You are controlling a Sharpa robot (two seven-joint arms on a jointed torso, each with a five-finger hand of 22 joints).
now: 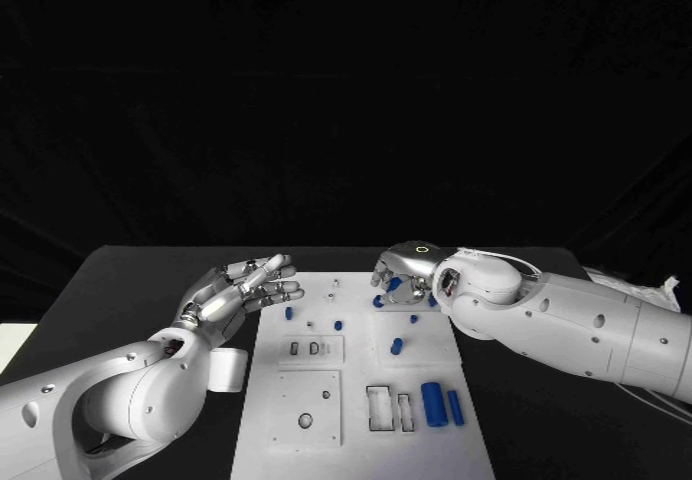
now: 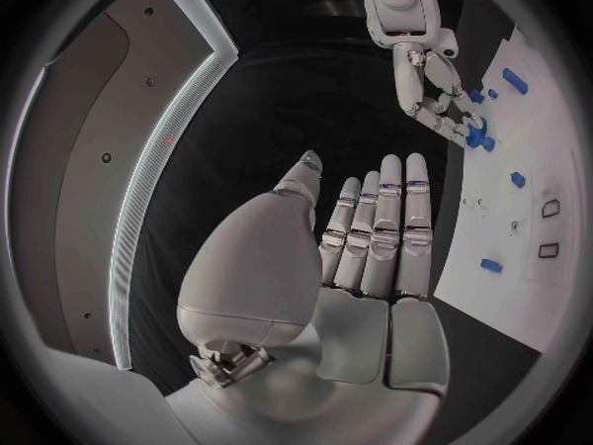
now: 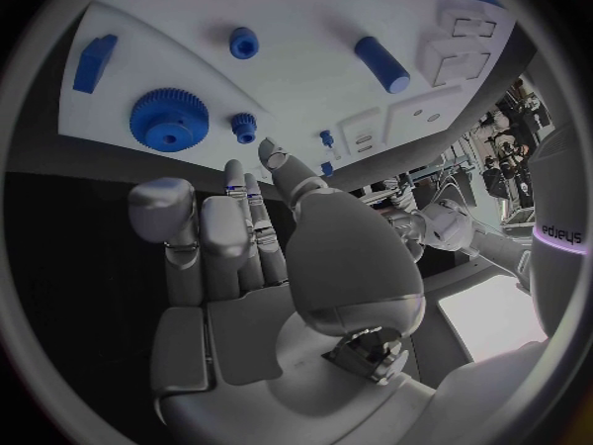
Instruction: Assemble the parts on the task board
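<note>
The task board (image 1: pixel 361 400) lies at the table's middle, with blue parts spread over it: a gear (image 3: pixel 167 122) at the far end under the right hand (image 1: pixel 405 272), small pegs (image 1: pixel 339 325) near the centre, and two longer cylinders (image 1: pixel 433 404) at the near right. The parts are judged to be light, rigid moulded plastic, smooth and liable to roll or slip; the cylinders would best be pinched across the middle of their length, the gear by its toothed rim. The left hand (image 1: pixel 240 293) is held over the board's far left edge, fingers extended and apart, nothing in them. The right hand is poised above the gear with fingers loosely spread and nothing held. Contact between fingertips and gear cannot be confirmed. The gear is masked by the hand in the head view.
</note>
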